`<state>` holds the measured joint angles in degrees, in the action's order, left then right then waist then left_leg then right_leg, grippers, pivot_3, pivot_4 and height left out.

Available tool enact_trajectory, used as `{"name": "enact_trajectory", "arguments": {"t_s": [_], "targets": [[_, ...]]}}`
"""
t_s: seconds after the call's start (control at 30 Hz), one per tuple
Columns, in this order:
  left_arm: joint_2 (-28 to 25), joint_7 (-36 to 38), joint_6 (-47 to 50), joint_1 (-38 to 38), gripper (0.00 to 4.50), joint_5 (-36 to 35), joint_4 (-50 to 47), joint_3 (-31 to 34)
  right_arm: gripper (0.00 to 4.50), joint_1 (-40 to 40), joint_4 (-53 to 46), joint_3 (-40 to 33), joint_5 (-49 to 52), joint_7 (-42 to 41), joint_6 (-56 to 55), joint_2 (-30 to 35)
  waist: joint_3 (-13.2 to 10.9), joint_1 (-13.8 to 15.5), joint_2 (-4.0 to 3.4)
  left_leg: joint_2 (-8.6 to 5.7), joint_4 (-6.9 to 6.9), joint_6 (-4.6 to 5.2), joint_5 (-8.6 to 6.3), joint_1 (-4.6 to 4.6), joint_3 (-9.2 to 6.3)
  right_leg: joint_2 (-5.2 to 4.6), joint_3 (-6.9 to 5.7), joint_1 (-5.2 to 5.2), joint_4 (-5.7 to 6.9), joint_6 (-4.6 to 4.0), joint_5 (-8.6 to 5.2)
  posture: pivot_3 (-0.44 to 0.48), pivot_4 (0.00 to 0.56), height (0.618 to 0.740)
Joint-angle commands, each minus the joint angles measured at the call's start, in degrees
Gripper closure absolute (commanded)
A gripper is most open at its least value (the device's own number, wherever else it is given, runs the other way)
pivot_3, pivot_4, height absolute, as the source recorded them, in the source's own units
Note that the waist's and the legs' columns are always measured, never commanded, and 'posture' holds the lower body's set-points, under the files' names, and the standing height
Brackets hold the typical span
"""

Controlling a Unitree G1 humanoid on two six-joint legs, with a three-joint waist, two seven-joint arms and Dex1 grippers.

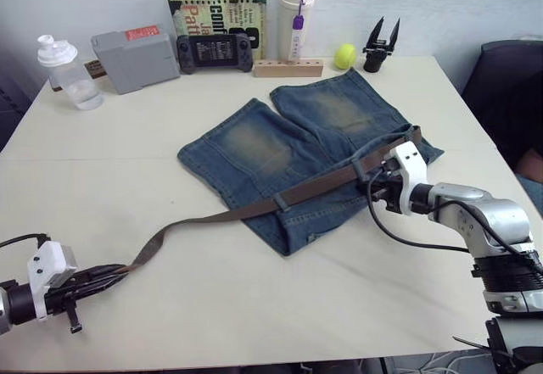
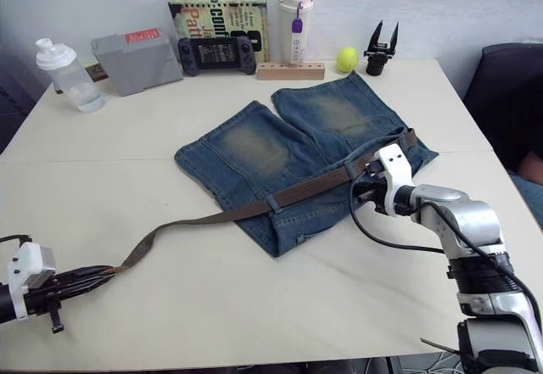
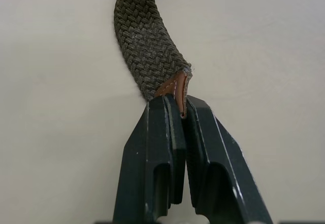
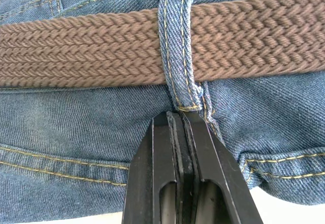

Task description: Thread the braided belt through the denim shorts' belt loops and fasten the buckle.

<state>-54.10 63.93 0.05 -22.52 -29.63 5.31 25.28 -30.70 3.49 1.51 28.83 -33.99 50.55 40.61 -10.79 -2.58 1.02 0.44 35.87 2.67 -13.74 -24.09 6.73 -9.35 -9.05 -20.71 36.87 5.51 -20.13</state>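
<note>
Across the pale table (image 1: 254,306) the braided belt (image 1: 314,189) runs from my left gripper (image 3: 183,109), closed on its leather tip near-left, through the denim shorts (image 1: 280,149). My right gripper (image 4: 185,117), fingers together, pins a belt loop (image 4: 176,46).

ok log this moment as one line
left tool: shut on braided belt tip, out left of denim shorts | right tool: shut at belt loop base | belt through loops | buckle unseen

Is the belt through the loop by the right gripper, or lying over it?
Through it: the belt loop crosses over the braided belt, just above the shut right gripper.
</note>
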Motion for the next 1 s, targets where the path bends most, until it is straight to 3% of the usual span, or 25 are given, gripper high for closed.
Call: {"name": "enact_trajectory", "arguments": {"t_s": [0.03, 0.23, 0.33, 0.4, 0.57, 0.7, 0.77, 0.9, 1.0], "targets": [[0.47, -1.09, 4.11, -3.42, 4.5, 2.09, 5.66, 2.56, 4.46, 0.19, 1.09, 0.61, -1.72, -0.8, 1.68, -0.41, 0.0, -0.15, 0.0, 0.02, 0.0, -0.01, -0.01, 0.0, 0.0, 0.02, 0.0, -0.01, 0.0, -0.01, -0.01, 0.0, 0.15, 0.697], [1.23, -2.7, 7.1, -0.63, 4.5, 0.95, 6.39, 2.56, 4.46, 0.1, -0.32, -0.44, -1.17, -1.34, 2.65, -0.9, 0.03, -0.27, -0.25, 0.13, -0.07, -0.11, -0.03, 0.01, 0.04, 0.08, -0.01, -0.11, 0.1, -0.21, -0.11, 0.0, 0.15, 0.697], [1.06, -0.25, 16.09, 1.78, 3.37, -7.14, 1.82, 4.45, 4.5, -0.11, -2.52, -1.57, 0.18, -3.12, 3.42, -0.36, -0.03, -0.12, -0.49, 0.14, -0.09, -0.13, -0.02, 0.0, 0.04, 0.08, 0.0, -0.15, 0.13, -0.22, -0.12, 0.0, 0.15, 0.697], [0.97, 0.38, 20.02, 4.07, 2.36, -10.29, -0.04, 6.07, 4.5, -0.23, -4.15, -2.18, 0.87, -4.74, 3.89, 0.31, -0.11, 0.13, -0.33, 0.15, -0.08, -0.16, 0.01, -0.2, 0.04, 0.1, 0.0, -0.39, 0.2, -0.22, -0.12, 0.0, 0.15, 0.697], [-0.71, -1.41, 31.8, 16.15, 0.19, -21.51, -2.4, 11.25, 4.5, -0.42, -9.66, -4.22, 3.62, -10.1, 5.52, 3.61, -0.26, 0.96, -0.27, 0.15, 0.08, -0.19, 0.07, -0.5, 0.07, 0.09, -0.01, -0.64, 0.35, -0.23, -0.12, 0.0, 0.15, 0.697], [-2.33, -0.84, 37.46, 24.8, 0.03, -24.55, -5.81, 8.73, 4.5, -2.44, -12.1, -8.73, 8.4, -10.27, 11.44, 4.6, -0.41, 1.05, -0.35, 0.07, 0.2, -0.2, 0.19, -0.65, 0.09, 0.02, -0.01, -0.74, 0.5, -0.21, -0.11, 0.0, 0.15, 0.697], [-3.08, 0.72, 37.94, 30.31, 0.03, -22.37, -9.07, 1.92, 4.5, -2.63, -14.64, -10.45, 10.59, -11.5, 13.64, 6.42, -0.49, 1.08, -0.44, -0.03, 0.18, -0.22, 0.44, -0.65, 0.11, -0.04, 0.0, -0.74, 0.51, -0.19, -0.1, 0.0, 0.15, 0.697], [0.67, 2.51, 36.15, 44.93, 0.0, -15.2, -11.81, -14.56, 3.06, -0.56, -20.6, -11.5, 12.76, -13.75, 16.27, 11.58, -0.55, 1.84, -0.45, -0.1, 0.16, -0.26, 0.48, -0.73, 0.12, -0.04, -0.03, -0.79, 0.51, -0.19, -0.1, 0.0, 0.15, 0.697], [8.49, 2.13, 34.14, 55.14, 0.0, -8.6, -11.97, -26.53, 1.77, 1.88, -24.97, -14.76, 15.62, -13.92, 19.31, 14.68, -0.57, 2.76, -0.42, -0.13, 0.21, -0.17, 0.57, -0.85, 0.11, 0.0, -0.06, -0.81, 0.51, -0.14, -0.07, 0.0, 0.15, 0.697]]}}
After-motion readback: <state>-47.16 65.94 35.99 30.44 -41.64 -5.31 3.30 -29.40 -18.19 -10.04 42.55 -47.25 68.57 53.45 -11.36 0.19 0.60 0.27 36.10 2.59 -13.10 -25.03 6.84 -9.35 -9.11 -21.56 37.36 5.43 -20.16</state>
